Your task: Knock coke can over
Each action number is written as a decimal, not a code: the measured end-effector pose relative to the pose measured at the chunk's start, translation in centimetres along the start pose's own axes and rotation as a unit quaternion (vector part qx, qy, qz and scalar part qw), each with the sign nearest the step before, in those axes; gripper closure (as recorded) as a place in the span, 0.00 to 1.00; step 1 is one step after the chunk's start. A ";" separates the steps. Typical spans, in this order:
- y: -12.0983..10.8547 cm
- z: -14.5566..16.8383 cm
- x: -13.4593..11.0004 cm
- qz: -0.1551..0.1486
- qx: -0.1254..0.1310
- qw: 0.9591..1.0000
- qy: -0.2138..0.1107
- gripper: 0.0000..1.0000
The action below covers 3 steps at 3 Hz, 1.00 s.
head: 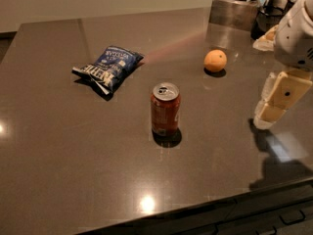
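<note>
The coke can [165,109], red-orange with a silver top and pull tab, stands upright near the middle of the dark table [58,146]. My gripper [268,115] hangs at the right edge of the view, its cream fingers pointing down well above the table. It is well to the right of the can and does not touch it.
A blue crinkled chip bag [110,67] lies behind and left of the can. An orange [215,60] sits behind and right of it. Metal containers and jars [234,6] stand at the back right corner. The table's front edge runs along the bottom.
</note>
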State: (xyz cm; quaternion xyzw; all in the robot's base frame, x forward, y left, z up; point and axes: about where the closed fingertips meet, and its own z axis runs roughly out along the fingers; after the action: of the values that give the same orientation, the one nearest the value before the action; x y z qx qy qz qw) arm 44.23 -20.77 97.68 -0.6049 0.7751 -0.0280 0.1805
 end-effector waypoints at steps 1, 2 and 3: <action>0.0 1.5 -1.1 0.001 -0.012 0.999 -0.040 0.00; 0.3 3.6 -2.8 0.003 -0.028 0.995 -0.095 0.00; 0.6 5.9 -5.1 -0.004 -0.050 0.988 -0.148 0.00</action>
State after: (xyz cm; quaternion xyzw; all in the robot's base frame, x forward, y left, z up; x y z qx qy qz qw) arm 46.54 -14.75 93.24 -0.6137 0.7380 0.1000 0.2622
